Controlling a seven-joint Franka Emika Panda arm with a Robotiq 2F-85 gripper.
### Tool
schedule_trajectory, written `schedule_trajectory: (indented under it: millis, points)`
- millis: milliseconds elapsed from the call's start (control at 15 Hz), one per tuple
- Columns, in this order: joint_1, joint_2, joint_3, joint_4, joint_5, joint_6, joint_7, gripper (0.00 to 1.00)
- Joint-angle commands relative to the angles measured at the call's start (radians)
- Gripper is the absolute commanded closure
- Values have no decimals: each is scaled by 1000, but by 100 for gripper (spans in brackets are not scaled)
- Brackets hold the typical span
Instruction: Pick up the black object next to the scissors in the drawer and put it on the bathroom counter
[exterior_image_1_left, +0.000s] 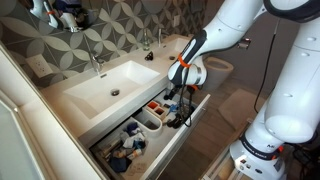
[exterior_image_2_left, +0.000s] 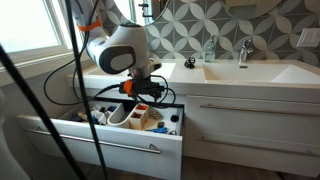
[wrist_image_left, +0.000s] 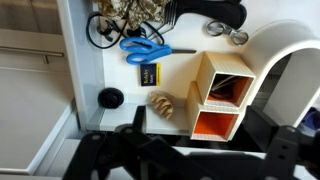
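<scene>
In the wrist view the open drawer's white floor (wrist_image_left: 100, 65) holds blue scissors (wrist_image_left: 146, 47). Right below them lies a small black rectangular object with a yellow label (wrist_image_left: 149, 76). A round black item (wrist_image_left: 110, 97) and a tan hair clip (wrist_image_left: 163, 104) lie nearer. My gripper (wrist_image_left: 196, 140) is open and empty, hovering above the drawer on the near side of these things and touching none. In both exterior views the gripper (exterior_image_1_left: 178, 96) (exterior_image_2_left: 150, 92) hangs over the open drawer (exterior_image_1_left: 170, 148) (exterior_image_2_left: 110, 140), below the white bathroom counter (exterior_image_1_left: 70, 95) (exterior_image_2_left: 185, 72).
A white and orange two-cell box (wrist_image_left: 220, 100) and a curved white bin (wrist_image_left: 290, 45) fill the drawer's right side. Cords, a tangled clutter (wrist_image_left: 125, 12) and a dark tool (wrist_image_left: 225, 12) lie at its far end. The sink basin (exterior_image_1_left: 112, 82) and faucets (exterior_image_2_left: 243, 50) are on the counter.
</scene>
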Motion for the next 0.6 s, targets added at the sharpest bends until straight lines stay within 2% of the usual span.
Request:
schedule_trajectory:
  millis: [0, 200, 333, 533]
  points:
    - [-120, 148, 109, 116, 129, 30, -213, 0]
    - [-215, 258, 191, 175, 171, 95, -331, 0]
    - [-271, 332, 238, 210, 175, 157, -355, 0]
    - [-331, 437, 280, 257, 146, 244, -321, 0]
